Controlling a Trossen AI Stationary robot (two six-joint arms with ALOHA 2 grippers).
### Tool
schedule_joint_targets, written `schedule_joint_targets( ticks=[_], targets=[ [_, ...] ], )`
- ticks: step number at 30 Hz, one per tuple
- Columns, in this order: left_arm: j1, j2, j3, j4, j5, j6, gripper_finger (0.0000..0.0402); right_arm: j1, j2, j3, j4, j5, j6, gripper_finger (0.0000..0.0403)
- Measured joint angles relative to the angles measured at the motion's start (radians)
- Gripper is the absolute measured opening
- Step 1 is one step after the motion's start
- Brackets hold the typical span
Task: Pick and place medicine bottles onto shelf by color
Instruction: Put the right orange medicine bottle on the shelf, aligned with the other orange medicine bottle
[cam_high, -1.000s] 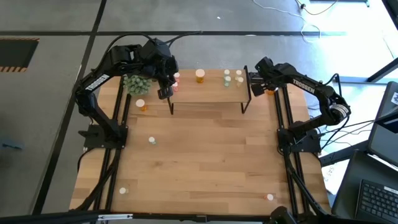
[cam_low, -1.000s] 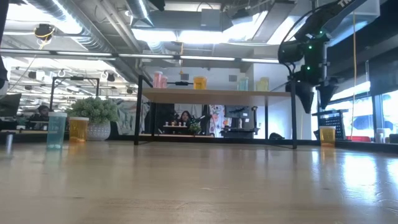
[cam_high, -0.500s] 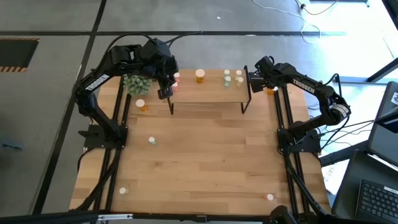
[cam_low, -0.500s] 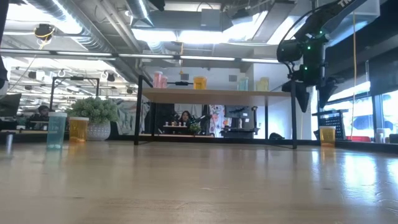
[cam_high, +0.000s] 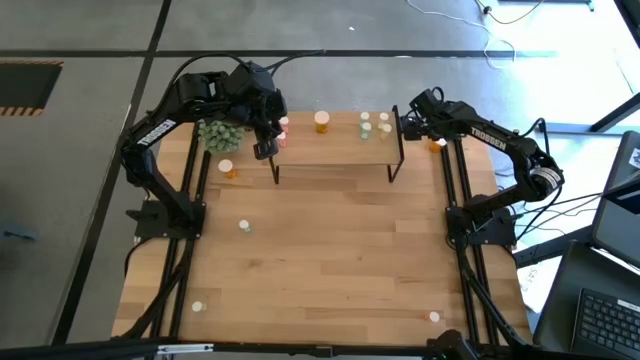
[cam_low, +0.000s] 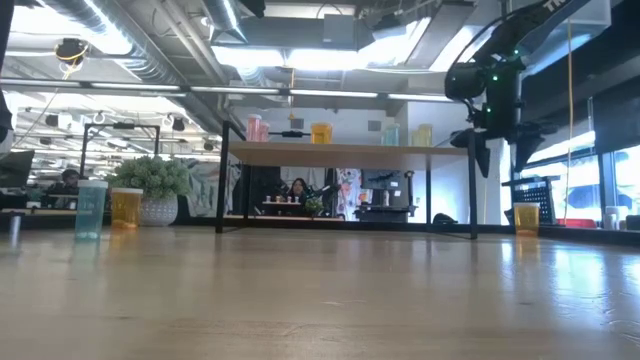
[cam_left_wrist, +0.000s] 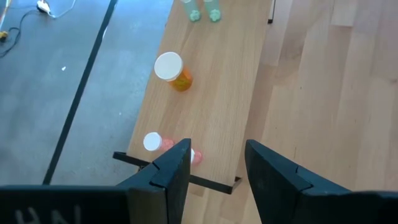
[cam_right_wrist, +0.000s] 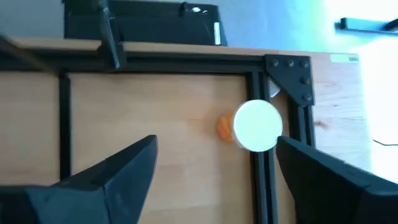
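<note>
While several medicine bottles already stand on the shelf, pink at one end, orange in the middle, pale green at the other, we still have strays on the counter. Our right gripper hangs with fingers wide open over an orange bottle beside the shelf. Our left gripper waits empty, fingers part open, over the pink end.

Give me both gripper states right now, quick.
Left gripper: open, empty, over the shelf near the pink bottles.
Right gripper: open wide, empty, above an orange bottle.
</note>
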Motion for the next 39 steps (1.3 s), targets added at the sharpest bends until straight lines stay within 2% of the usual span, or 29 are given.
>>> schedule_joint_targets(
  ticks=[10, 15, 20, 29, 33, 39],
  targets=[
    [0.000, 0.000, 0.000, 0.002, 0.000, 0.039, 0.0147, 0.001, -0.001, -0.121, 0.155, -0.005, 0.031, 0.0328],
    [0.000, 0.000, 0.000, 0.003, 0.000, 0.056, 0.0147, 0.009, 0.000, -0.149, 0.207, 0.027, 0.036, 0.0328],
    [0.000, 0.000, 0.000, 0.012, 0.000, 0.057, 0.0147, 0.010, 0.000, -0.150, 0.201, 0.026, 0.032, 0.0328],
    [0.000, 0.000, 0.000, 0.024, 0.000, 0.057, 0.0147, 0.015, 0.000, -0.150, 0.167, -0.010, -0.072, 0.0328],
    [0.000, 0.000, 0.000, 0.024, 0.000, 0.057, 0.0147, 0.027, 0.000, -0.130, 0.073, -0.072, -0.095, 0.0328],
    [0.000, 0.000, 0.000, 0.026, 0.000, 0.057, 0.0147, 0.103, -0.042, -0.100, -0.021, -0.068, -0.064, 0.0328]
  ],
)
